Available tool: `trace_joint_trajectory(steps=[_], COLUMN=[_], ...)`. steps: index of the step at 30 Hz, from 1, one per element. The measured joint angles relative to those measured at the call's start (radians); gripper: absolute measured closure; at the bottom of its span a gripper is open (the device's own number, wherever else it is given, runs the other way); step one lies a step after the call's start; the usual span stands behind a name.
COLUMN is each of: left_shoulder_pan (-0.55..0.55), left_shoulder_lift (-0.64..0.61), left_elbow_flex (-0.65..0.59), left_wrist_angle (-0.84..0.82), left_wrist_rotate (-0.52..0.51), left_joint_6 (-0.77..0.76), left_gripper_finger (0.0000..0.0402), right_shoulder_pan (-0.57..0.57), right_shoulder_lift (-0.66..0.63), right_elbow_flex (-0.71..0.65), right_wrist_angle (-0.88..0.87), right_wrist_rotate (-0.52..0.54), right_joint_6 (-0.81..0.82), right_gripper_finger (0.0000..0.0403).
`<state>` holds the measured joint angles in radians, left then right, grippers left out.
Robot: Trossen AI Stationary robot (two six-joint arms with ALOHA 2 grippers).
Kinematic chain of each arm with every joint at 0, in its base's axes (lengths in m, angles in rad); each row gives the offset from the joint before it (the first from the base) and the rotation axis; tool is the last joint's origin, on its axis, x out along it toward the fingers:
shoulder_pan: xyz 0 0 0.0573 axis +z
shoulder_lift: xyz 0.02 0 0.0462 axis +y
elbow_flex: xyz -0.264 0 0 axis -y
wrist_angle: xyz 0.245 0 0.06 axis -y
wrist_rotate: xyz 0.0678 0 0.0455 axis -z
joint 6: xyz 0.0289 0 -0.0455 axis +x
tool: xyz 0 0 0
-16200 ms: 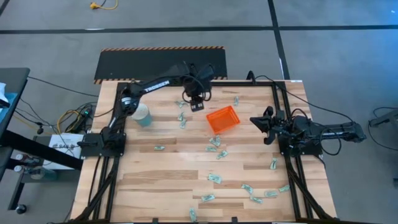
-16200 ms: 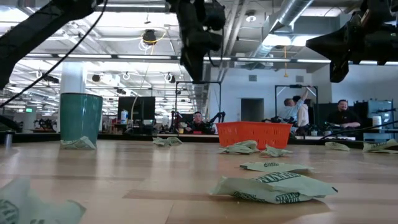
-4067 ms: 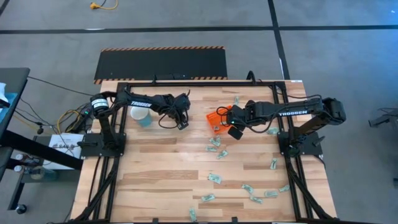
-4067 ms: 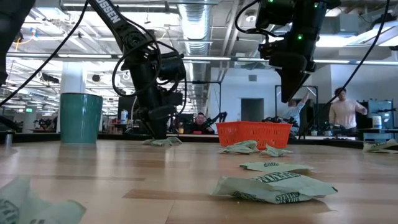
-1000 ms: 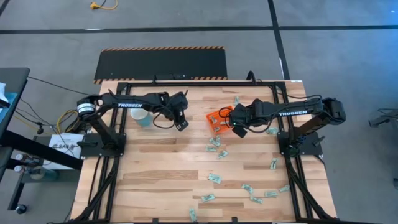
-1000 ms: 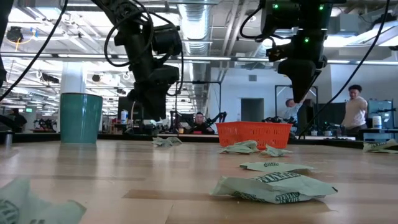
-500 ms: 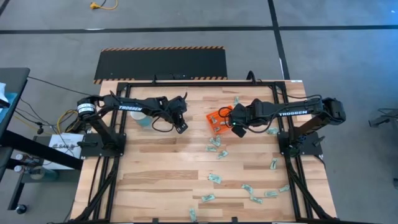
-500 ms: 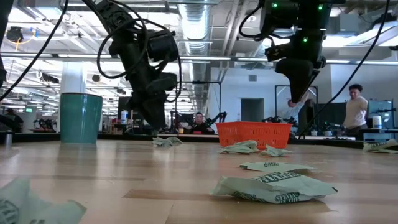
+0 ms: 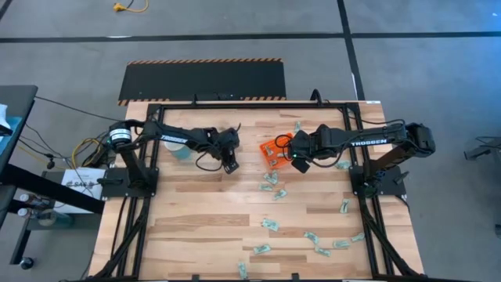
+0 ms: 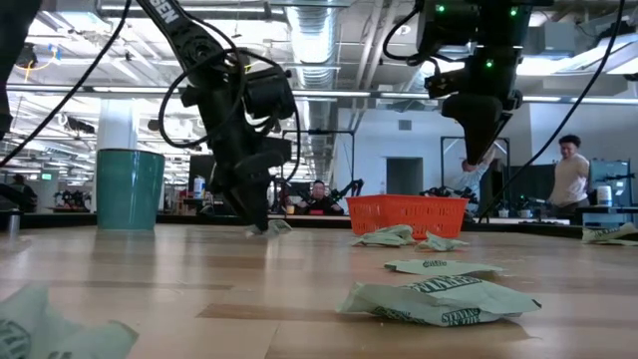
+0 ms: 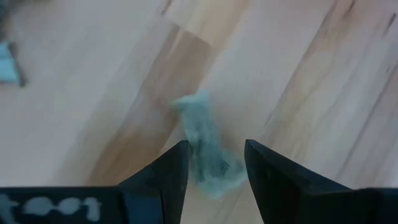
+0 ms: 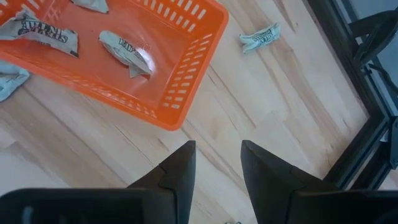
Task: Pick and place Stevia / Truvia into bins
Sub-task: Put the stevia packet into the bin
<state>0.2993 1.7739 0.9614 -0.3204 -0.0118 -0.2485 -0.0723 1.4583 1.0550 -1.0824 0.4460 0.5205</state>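
Observation:
My left gripper (image 9: 230,166) points down, low over the table between the cup and the orange tray (image 9: 275,150). It is open. A crumpled pale green Stevia packet (image 11: 205,152) lies on the wood between its two fingers, and in the low view it lies at the fingertips (image 10: 275,227). My right gripper (image 9: 298,163) hangs open and empty above the table at the tray's right side (image 10: 477,150). The tray (image 12: 186,68) holds a few packets (image 12: 127,53).
A white and light-blue cup (image 9: 178,147) stands left of my left gripper. Loose packets lie below the tray (image 9: 270,182), along the near right part of the table (image 9: 321,243) and at the far side (image 9: 296,125). People stand in the room behind.
My left gripper has come down toward the table and a little toward its near edge, ending with its fingers over the packet that lies there. The packet has stayed where it was.

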Motion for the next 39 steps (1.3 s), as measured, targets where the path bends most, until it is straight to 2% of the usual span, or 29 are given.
trace_joint_trajectory(steps=[7,10,13,22,31,34,39], left_shoulder_pan=[0.0,-0.005,-0.006,-0.005,-0.01,-0.016,-0.018], left_shoulder_lift=[0.012,0.012,0.012,0.012,0.012,0.012,0.011], left_elbow_flex=[0.001,0.002,0.002,0.011,0.169,0.233,0.263], left_wrist_angle=[-0.001,-0.023,-0.027,-0.012,-0.024,0.028,0.229], left_wrist_rotate=[-0.023,-0.096,-0.141,-0.133,-0.13,-0.096,0.037], left_joint_6=[-0.013,-0.013,0.024,0.127,0.175,0.214,0.253], left_gripper_finger=[0.0242,0.0251,0.0274,0.0387,0.0397,0.0398,0.0396], right_shoulder_pan=[0.0,0.0,0.0,0.0,0.0,0.0,0.0], right_shoulder_lift=[0.0,0.0,0.0,0.0,0.0,0.0,0.0], right_elbow_flex=[0.0,0.0,0.0,0.0,0.0,0.0,0.0], right_wrist_angle=[0.001,0.003,0.003,0.015,0.014,0.013,0.007], right_wrist_rotate=[0.0,0.0,0.0,0.002,0.003,0.002,0.001], right_joint_6=[0.0,-0.005,-0.005,-0.006,-0.005,-0.005,-0.005], right_gripper_finger=[0.0282,0.0282,0.0282,0.0282,0.0282,0.0282,0.0282])
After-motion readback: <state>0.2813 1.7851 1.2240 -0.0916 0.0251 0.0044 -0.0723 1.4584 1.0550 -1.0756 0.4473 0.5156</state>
